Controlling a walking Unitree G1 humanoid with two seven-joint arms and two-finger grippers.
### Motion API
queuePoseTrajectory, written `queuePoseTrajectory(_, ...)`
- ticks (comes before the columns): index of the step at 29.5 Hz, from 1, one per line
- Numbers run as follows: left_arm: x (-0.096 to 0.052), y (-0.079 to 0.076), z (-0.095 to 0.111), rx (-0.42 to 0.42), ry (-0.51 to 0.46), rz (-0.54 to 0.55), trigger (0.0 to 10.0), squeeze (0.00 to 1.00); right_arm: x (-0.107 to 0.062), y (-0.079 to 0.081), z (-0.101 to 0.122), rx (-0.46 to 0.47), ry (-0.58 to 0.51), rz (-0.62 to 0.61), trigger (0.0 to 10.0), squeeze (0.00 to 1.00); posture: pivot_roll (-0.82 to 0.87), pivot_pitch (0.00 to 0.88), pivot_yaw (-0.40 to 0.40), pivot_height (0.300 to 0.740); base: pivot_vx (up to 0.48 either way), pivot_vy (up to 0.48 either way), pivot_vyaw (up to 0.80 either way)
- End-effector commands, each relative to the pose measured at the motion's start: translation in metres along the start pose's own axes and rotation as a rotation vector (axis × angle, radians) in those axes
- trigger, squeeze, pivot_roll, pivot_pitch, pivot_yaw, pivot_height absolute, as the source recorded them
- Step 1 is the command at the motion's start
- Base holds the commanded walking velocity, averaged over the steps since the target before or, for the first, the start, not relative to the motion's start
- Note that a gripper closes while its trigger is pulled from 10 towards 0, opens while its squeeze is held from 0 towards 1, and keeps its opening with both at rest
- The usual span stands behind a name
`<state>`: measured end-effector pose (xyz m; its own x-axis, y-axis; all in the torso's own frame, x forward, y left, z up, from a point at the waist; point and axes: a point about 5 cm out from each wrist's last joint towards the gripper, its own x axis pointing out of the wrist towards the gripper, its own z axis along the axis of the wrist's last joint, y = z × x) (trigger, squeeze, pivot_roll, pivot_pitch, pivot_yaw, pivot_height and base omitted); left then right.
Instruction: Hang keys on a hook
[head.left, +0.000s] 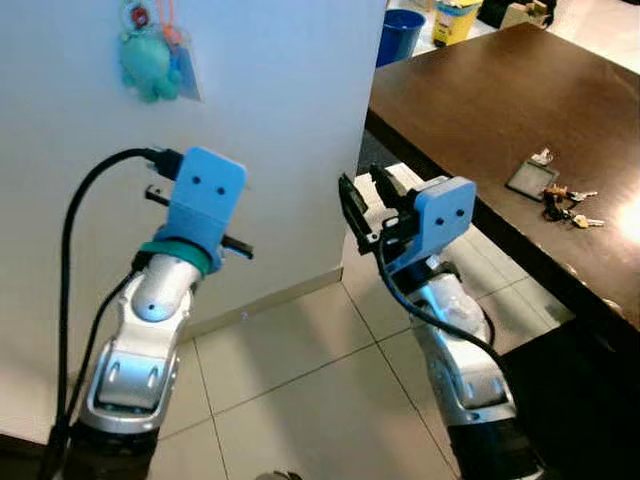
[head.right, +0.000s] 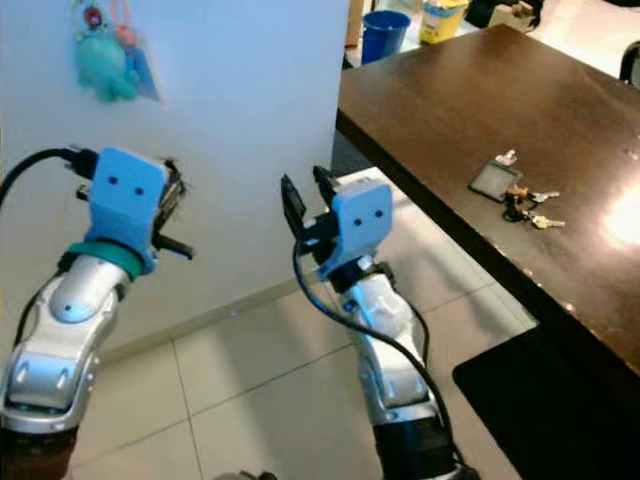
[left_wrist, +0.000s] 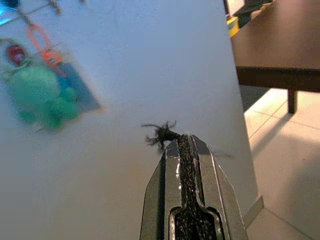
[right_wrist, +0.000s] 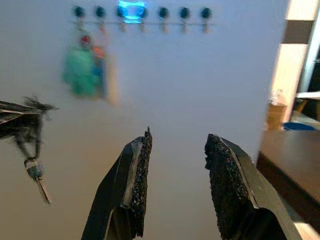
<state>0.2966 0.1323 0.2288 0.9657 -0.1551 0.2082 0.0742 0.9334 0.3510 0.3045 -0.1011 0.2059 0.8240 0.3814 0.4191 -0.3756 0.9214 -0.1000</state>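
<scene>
Hands: two; my left hand (left_wrist: 186, 150) was raised close to the white wall (head.left: 290, 120), my right hand (right_wrist: 175, 165) raised beside it, nearer the counter (head.left: 470, 110).
Left hand: fingers pressed together on a frayed black cord (left_wrist: 162, 134).
Held key: one small key (right_wrist: 40, 182) hung from that cord below my left hand, long axis near upright, tip pointing down and slightly tilted.
Right hand: fingers parted with a clear gap, holding nothing.
Hooks: seven dark knobs on one rail (right_wrist: 142, 20) high on the wall.
Already hanging: one teal plush toy (head.left: 148, 62) with an orange loop and a blue tag.
Counter: one further bunch of keys (head.left: 560, 195) lying flat on the dark wood, well apart from both hands.
Bins: one blue bin (head.left: 402, 32) beyond the counter.
</scene>
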Motion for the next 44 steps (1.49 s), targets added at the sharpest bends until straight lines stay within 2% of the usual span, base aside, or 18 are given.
queuePoseTrajectory(1, -0.001, 0.005, -0.002, 0.012, 0.005, 0.016, 10.0, 0.00, 0.001, 0.006, -0.002, 0.017, 0.004, 0.019, 10.0, 0.00, 0.11, 0.020, 0.106, 0.740, 0.465, 0.000, 0.00)
queuePoseTrajectory(11, 0.000, 0.005, 0.001, 0.011, -0.012, 0.018, 10.0, 0.00, 0.001, 0.006, -0.002, 0.019, 0.003, 0.025, 10.0, 0.00, 0.11, 0.021, 0.107, 0.740, 0.465, 0.000, 0.00)
queuePoseTrajectory(17, -0.002, 0.005, 0.010, -0.010, -0.077, 0.010, 10.0, 0.00, 0.001, 0.007, -0.002, 0.021, 0.004, 0.033, 10.0, 0.00, 0.11, 0.021, 0.107, 0.740, 0.444, 0.000, 0.00)
queuePoseTrajectory(20, -0.004, 0.005, 0.021, -0.044, -0.147, 0.006, 10.0, 0.00, 0.000, 0.008, -0.002, 0.022, 0.005, 0.039, 10.0, 0.00, 0.11, 0.017, 0.105, 0.740, 0.355, 0.000, 0.00)
queuePoseTrajectory(24, -0.007, 0.004, 0.036, -0.066, -0.241, -0.014, 10.0, 0.00, 0.000, 0.008, -0.003, 0.022, 0.007, 0.043, 10.0, 0.00, 0.11, 0.016, 0.104, 0.740, 0.000, 0.000, 0.00)
queuePoseTrajectory(29, -0.008, 0.003, 0.049, -0.039, -0.314, -0.032, 10.0, 0.00, 0.000, 0.008, -0.004, 0.022, 0.009, 0.045, 10.0, 0.00, 0.11, 0.016, 0.104, 0.740, 0.000, 0.000, 0.00)
queuePoseTrajectory(31, -0.006, 0.006, 0.062, -0.045, -0.367, -0.023, 10.0, 0.00, 0.000, 0.008, -0.005, 0.021, 0.012, 0.046, 10.0, 0.00, 0.10, 0.010, 0.104, 0.740, 0.000, 0.000, 0.00)
queuePoseTrajectory(36, -0.004, 0.011, 0.073, -0.062, -0.405, -0.011, 10.0, 0.00, 0.000, 0.009, -0.006, 0.022, 0.014, 0.048, 10.0, 0.00, 0.10, 0.007, 0.106, 0.740, 0.000, 0.000, 0.00)
queuePoseTrajectory(43, 0.000, 0.014, 0.075, -0.073, -0.410, -0.005, 10.0, 0.00, 0.000, 0.010, -0.006, 0.023, 0.013, 0.049, 10.0, 0.00, 0.11, 0.008, 0.107, 0.740, 0.000, 0.000, 0.00)
queuePoseTrajectory(44, 0.004, 0.015, 0.073, -0.071, -0.392, 0.006, 10.0, 0.00, 0.001, 0.010, -0.006, 0.023, 0.012, 0.051, 10.0, 0.00, 0.10, 0.008, 0.109, 0.740, 0.000, 0.000, 0.00)
